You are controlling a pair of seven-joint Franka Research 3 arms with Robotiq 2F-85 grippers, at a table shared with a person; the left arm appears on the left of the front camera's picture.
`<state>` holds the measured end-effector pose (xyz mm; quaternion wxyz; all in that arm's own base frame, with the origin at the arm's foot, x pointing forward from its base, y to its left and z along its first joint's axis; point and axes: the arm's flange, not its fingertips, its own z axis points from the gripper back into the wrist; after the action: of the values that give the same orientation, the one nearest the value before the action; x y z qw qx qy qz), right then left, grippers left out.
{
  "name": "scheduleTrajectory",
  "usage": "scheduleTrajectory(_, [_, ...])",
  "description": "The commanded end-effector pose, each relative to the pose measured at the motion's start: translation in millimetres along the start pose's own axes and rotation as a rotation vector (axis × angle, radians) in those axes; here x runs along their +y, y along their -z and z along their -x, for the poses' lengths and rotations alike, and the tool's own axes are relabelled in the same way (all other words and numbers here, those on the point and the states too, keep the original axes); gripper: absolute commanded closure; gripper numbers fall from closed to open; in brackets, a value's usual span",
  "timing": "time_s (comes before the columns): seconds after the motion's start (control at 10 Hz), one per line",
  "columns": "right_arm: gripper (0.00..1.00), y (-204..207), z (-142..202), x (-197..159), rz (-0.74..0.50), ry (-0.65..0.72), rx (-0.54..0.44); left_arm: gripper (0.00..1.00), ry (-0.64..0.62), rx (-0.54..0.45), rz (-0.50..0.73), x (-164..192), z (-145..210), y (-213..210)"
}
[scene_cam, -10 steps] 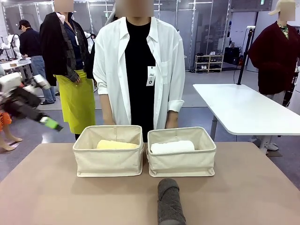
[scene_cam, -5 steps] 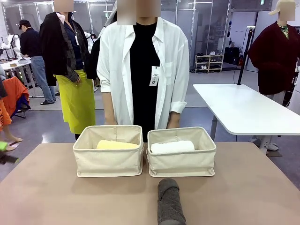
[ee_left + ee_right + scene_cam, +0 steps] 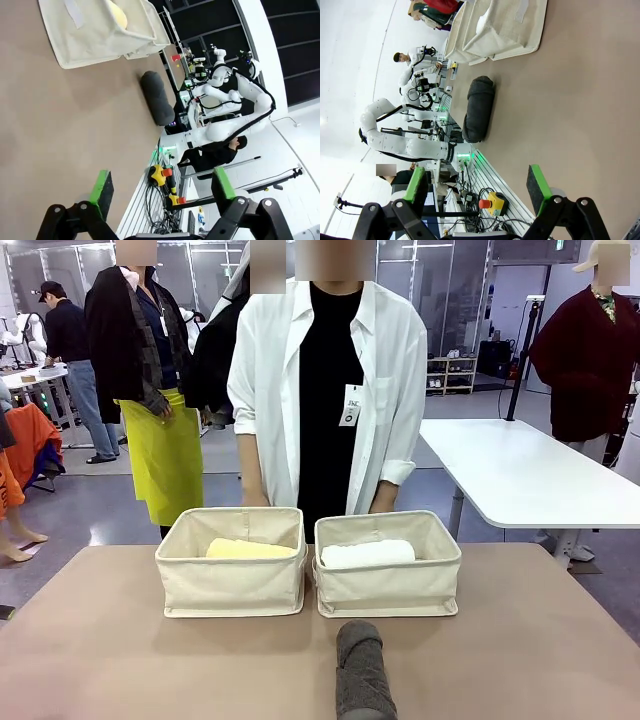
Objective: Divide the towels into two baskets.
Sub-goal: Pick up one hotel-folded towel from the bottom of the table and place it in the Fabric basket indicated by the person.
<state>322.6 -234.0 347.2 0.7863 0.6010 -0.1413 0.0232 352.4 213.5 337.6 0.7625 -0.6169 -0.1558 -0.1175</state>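
**Grey towel waiting near my edge**

Both my left gripper (image 3: 160,192) and right gripper (image 3: 477,185) hang apart, empty. The grey towel (image 3: 362,672) lies before the baskets (image 3: 232,562); probably soft and light, so I'd pinch its middle.

No legible text (badge print blurred)

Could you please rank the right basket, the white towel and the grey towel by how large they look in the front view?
1. Right basket, clearly largest.
2 and 3. White towel and grey towel: unsure; one is partly hidden, the other nearer and cropped.
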Motion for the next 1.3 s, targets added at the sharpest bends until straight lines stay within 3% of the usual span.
scheduleTrajectory(0.0, [0.0,-1,2,2,-0.002,-0.02,0.003,0.0,0.024,-0.001,0.008,-9,1,-2])
scheduleTrajectory(0.8, [0.0,0,0,0,0.0,0.0,0.0,0.0,0.024,-0.001,0.008,-9,1,-2])
scheduleTrajectory(1.0, [0.0,31,-21,33,0.132,-0.025,0.135,0.0,0.024,-0.001,0.008,-9,1,-2])
scheduleTrajectory(1.2, [0.0,80,-36,65,0.249,-0.015,0.206,0.0,0.024,-0.001,0.008,-9,1,-2])
